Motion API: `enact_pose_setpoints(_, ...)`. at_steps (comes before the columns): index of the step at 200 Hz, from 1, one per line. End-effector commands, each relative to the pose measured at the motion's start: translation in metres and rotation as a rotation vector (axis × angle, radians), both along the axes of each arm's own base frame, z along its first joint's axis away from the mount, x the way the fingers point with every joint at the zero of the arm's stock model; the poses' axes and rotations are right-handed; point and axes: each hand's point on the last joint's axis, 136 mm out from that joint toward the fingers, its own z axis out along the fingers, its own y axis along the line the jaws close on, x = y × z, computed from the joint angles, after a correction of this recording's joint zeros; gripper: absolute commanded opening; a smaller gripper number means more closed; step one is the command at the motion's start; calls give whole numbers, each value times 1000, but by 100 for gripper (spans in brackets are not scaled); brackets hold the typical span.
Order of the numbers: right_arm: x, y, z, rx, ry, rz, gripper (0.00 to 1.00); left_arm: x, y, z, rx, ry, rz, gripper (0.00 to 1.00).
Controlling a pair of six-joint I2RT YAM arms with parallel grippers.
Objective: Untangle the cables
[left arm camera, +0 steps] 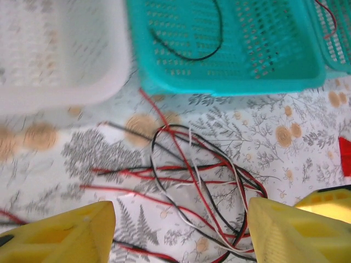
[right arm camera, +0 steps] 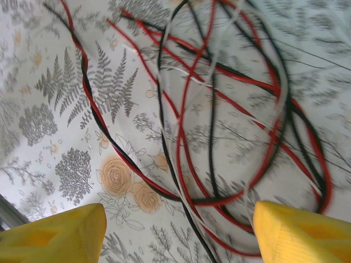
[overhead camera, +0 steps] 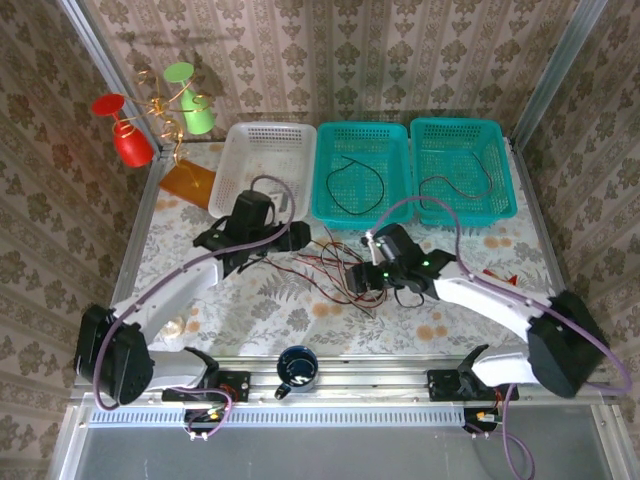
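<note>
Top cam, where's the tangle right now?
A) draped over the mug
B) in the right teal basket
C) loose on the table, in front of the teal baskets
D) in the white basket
C: the cables lie as a red and black tangle on the table, just in front of the middle teal basket, not inside any basket.
</note>
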Motion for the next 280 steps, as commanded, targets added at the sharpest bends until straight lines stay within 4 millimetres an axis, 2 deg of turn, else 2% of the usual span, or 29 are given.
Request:
enact_pose_setpoints(1,17,44,14,36,-84,138,71,-3,9,12,-116,20,71,65)
enact_pose_setpoints(31,10,89,2,13,-37,288,68,-10,30,3,-140,49,132,65)
enact_pose_setpoints(48,14,101,-9,-22,-33,307,65,-17,34,-2,-192,74,150,65)
enact_pose_setpoints(53,15,104,-11,-28,-32,310,64,-13,44,-4,-206,77,190,65)
enact_pose_setpoints(81,21,113,-22,-50,-31,332,59,-16,59,-12,-230,83,242,64)
enact_pose_setpoints(120,12,127,-43,-32,20,391,54,-21,72,-10,-240,85,259,64)
enact_pose_setpoints(143,13,133,-57,-49,41,405,51,-24,80,-10,-236,86,272,64)
enact_pose_setpoints(176,16,135,-67,-59,31,419,39,-29,85,-8,-240,83,277,64)
enact_pose_setpoints(187,16,134,-68,-65,26,434,30,-30,86,-6,-239,78,275,64)
enact_pose_setpoints(204,15,133,-62,-70,6,450,12,-31,88,-1,-237,69,276,64)
enact_pose_setpoints(209,15,133,-61,-70,4,451,0,-31,89,1,-236,66,278,64)
enact_pose_setpoints(244,9,131,-29,-22,-58,494,0,-35,91,28,-221,41,264,64)
enact_pose_setpoints(280,13,115,20,67,-219,443,0,-31,93,82,-209,-70,238,64)
